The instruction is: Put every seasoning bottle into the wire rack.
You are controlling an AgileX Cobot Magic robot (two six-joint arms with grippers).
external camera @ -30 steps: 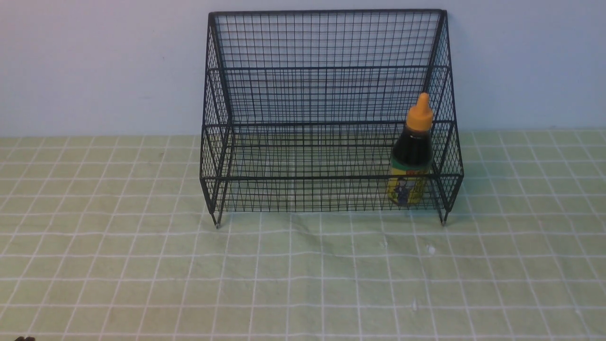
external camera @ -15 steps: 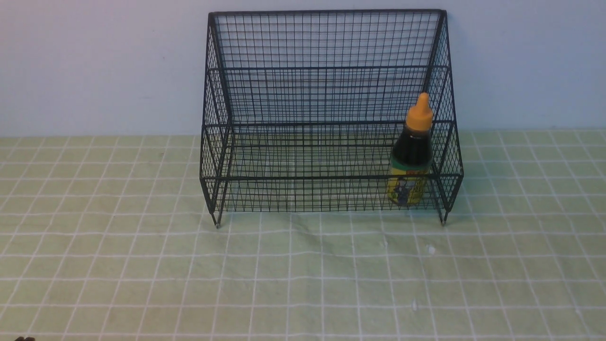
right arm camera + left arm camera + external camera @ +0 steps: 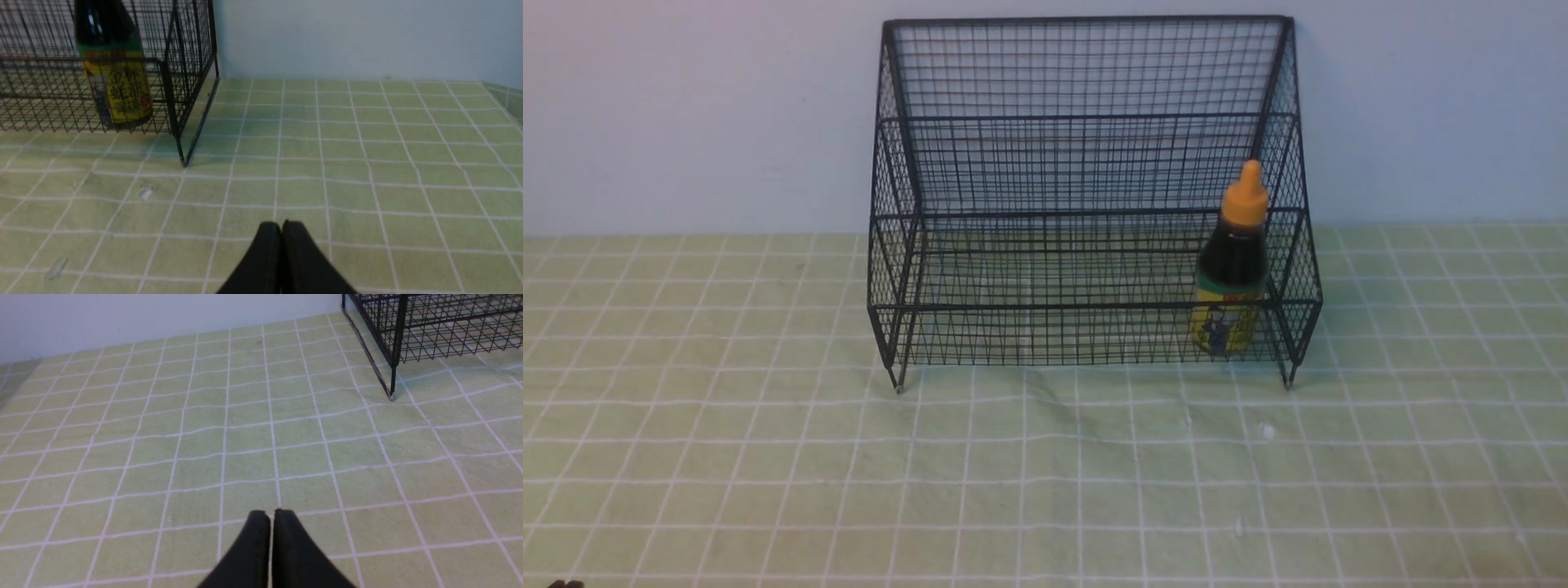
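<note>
- I see the seasoning bottle [image 3: 1232,261] upright inside the wire rack [image 3: 1086,114], on the lowest tier, far right end, just beside the right mesh side. Orange nozzle cap up, label facing me.
- Right wrist view: bottle [image 3: 112,69] behind the rack's [image 3: 192,61] low front mesh, close to the corner post.
- Rest of that lower tier, from the bottle leftward, holds nothing I can make out; same for the upper steps.
- Rack sits at the far edge of the green checked cloth [image 3: 768,457], tall grid back by the pale wall [image 3: 686,106]. Its short front feet touch the cloth.
- Bare cloth on the rack's left, right and whole near side, all open for moving. A few small pale flecks [image 3: 1266,430] on the cloth near the right front foot.
- My left gripper [image 3: 271,516]: fingers pressed together, holding nothing, over bare cloth, well apart from the rack's [image 3: 429,330] left front foot.
- My right gripper [image 3: 281,228]: fingers together, nothing in them, over cloth, near side and right of the rack's corner.
</note>
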